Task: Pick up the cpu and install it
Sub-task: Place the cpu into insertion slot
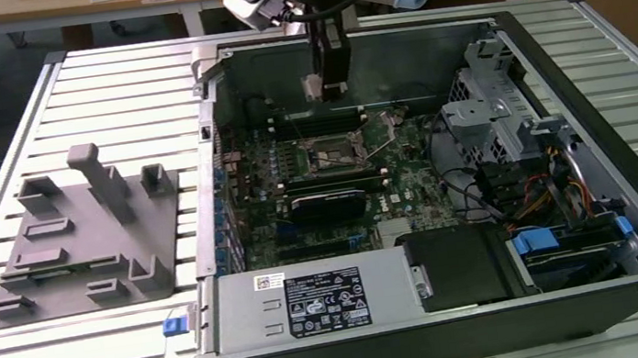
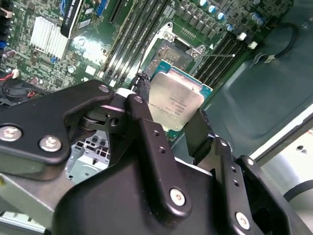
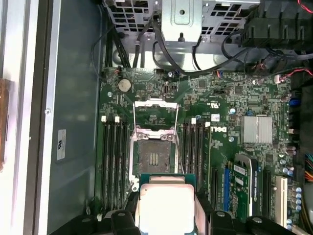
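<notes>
1. Second wrist view shows the gripper [image 2: 171,104] pinching the cpu [image 2: 177,95] by two opposite edges, in the air near the open socket [image 2: 173,53].
2. The cpu seems light, stiff and fragile; its edges are the safe hold.

Gripper [image 2: 171,104] clamped on two opposite edges of the cpu [image 2: 177,97], metal top showing; motherboard [image 2: 29,66] and its open socket [image 2: 172,50] lie behind.
</notes>
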Tool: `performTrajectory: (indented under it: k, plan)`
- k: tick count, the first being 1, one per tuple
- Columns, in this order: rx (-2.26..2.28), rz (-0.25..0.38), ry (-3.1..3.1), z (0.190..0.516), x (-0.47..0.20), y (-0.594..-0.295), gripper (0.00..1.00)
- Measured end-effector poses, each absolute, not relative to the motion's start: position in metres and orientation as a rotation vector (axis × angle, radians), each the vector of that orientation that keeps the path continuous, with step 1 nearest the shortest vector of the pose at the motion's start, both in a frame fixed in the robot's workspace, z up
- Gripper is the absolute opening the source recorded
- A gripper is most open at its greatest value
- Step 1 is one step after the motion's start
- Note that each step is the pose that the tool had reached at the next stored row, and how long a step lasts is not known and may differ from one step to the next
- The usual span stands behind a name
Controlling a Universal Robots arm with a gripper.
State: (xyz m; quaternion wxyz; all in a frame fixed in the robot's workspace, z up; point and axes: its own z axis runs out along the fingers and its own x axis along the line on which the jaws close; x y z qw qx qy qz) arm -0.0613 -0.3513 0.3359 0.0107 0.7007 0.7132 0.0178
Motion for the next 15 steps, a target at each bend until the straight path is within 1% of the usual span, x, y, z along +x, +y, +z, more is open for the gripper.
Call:
performTrajectory:
  k: [15]
  plan:
    - [2.186,0.056,2.225,0.319,-0.056,-0.349,0.53]
